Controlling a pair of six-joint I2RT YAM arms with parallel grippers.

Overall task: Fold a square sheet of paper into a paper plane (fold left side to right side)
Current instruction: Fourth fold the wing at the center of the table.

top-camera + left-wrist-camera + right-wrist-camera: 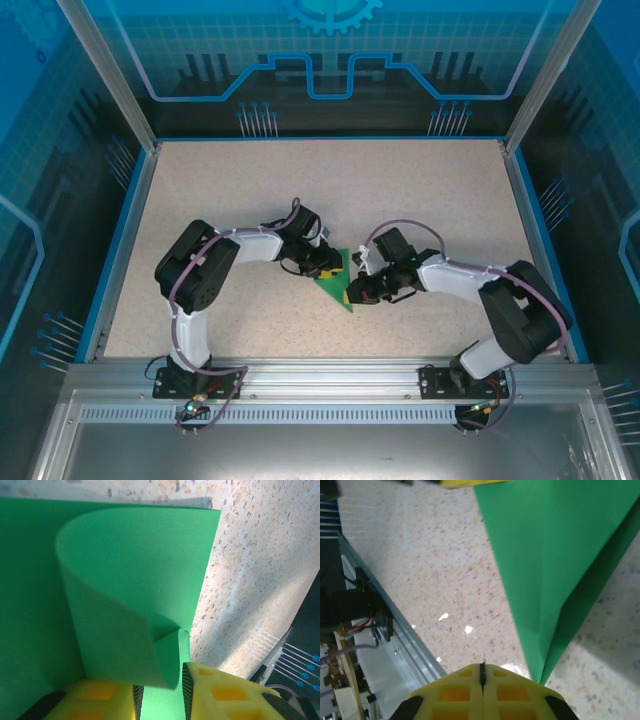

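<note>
Looking down from above, we are finding the square sheet of paper [331, 287] lying on the worktop [230, 190] right between the two arms. It is showing as a small green wedge with its point aiming toward the near edge. The left claw [327, 264] is sitting at the wedge's far, left side and the right claw [353, 294] at its near, right side, each touching it or just beside it.

Through the left wrist camera we are watching part of the sheet curling up off the worktop in a tall loop, its free edge dropping between the left claw's jaws. Those jaws are standing apart, far wider than a sheet, so we are reading that claw as open around the edge. Whether a pad is pressing on the paper we cannot tell.

Through the right wrist camera we are seeing the right claw closed tight, jaws meeting with nothing between them. The sheet's sharp corner is lying just beside its tip, on the right in that view, and the sheet's long axis is running away from the claw, widening as it goes. We are judging that the fold is turning on this: the loop is needing to travel from the left claw toward the right one, with the closed claw well placed to pin that corner.
</note>
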